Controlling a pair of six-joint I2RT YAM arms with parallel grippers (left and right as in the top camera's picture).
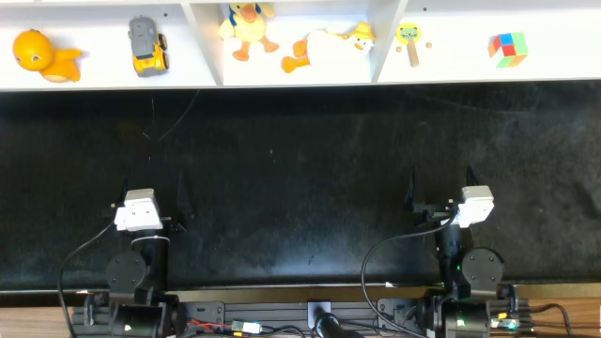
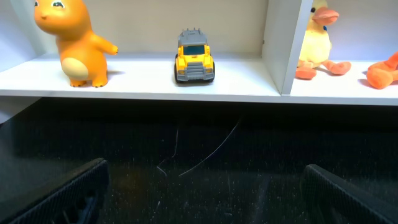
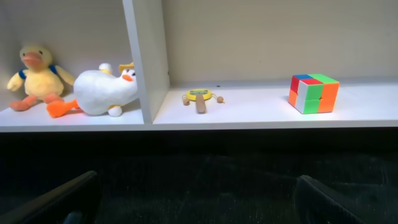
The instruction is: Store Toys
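Toys sit in a white shelf (image 1: 300,77) along the far edge of the table. Its left bay holds an orange dinosaur figure (image 1: 45,54) (image 2: 73,41) and a yellow toy truck (image 1: 148,45) (image 2: 194,57). In the middle bay are a yellow plush duck (image 1: 248,28) (image 3: 37,76) and a white plush goose (image 1: 324,47) (image 3: 102,92) lying on its side. The right bay has a small wooden rattle drum (image 1: 409,39) (image 3: 199,98) and a colourful cube (image 1: 508,49) (image 3: 313,93). My left gripper (image 1: 150,197) (image 2: 199,193) and right gripper (image 1: 441,195) (image 3: 199,196) rest near their bases, both open and empty.
A black mat (image 1: 300,178) covers the table between the arms and the shelf. White dividers (image 2: 283,46) (image 3: 146,59) separate the shelf's bays. Cables run along the near edge.
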